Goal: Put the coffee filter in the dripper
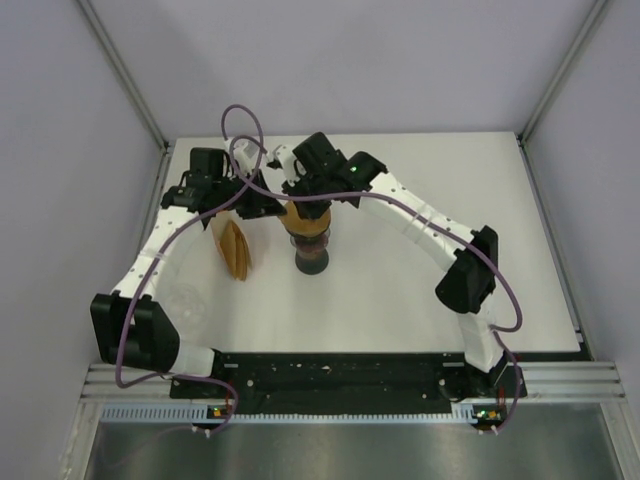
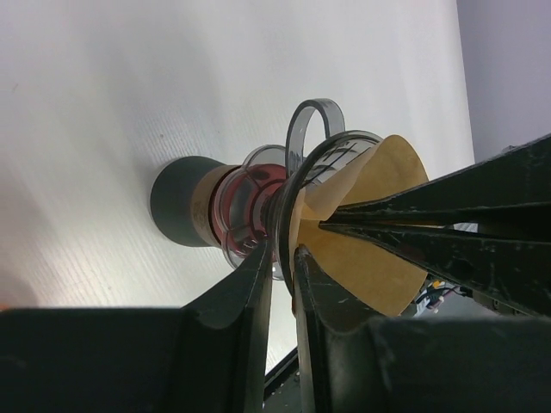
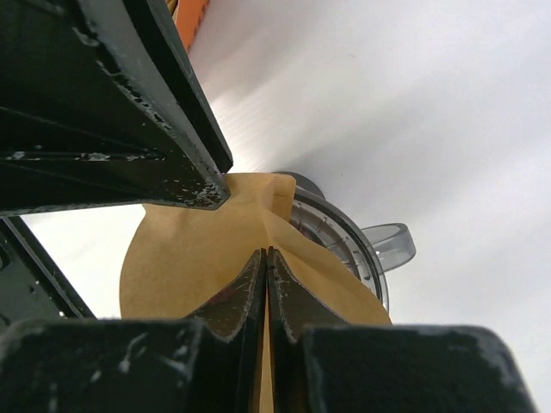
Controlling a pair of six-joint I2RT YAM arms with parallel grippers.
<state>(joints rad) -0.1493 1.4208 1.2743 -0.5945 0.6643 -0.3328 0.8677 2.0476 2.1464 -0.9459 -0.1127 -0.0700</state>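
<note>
A clear plastic dripper (image 1: 311, 250) with a ring handle stands on a dark-based carafe at mid table. A brown paper coffee filter (image 1: 305, 217) sits opened like a cone at the dripper's mouth, partly inside it. My right gripper (image 1: 312, 195) is shut on the filter's edge; in the right wrist view its jaws (image 3: 265, 254) pinch the paper (image 3: 189, 258) next to the dripper's rim (image 3: 344, 241). My left gripper (image 1: 272, 207) is shut on the dripper's rim; in the left wrist view its tips (image 2: 282, 254) clamp the dark rim of the dripper (image 2: 258, 198) beside the filter (image 2: 379, 241).
A stack of spare brown filters (image 1: 236, 250) stands on the table just left of the dripper. The white table (image 1: 400, 290) has walls at the back and both sides. The two grippers are close together over the dripper.
</note>
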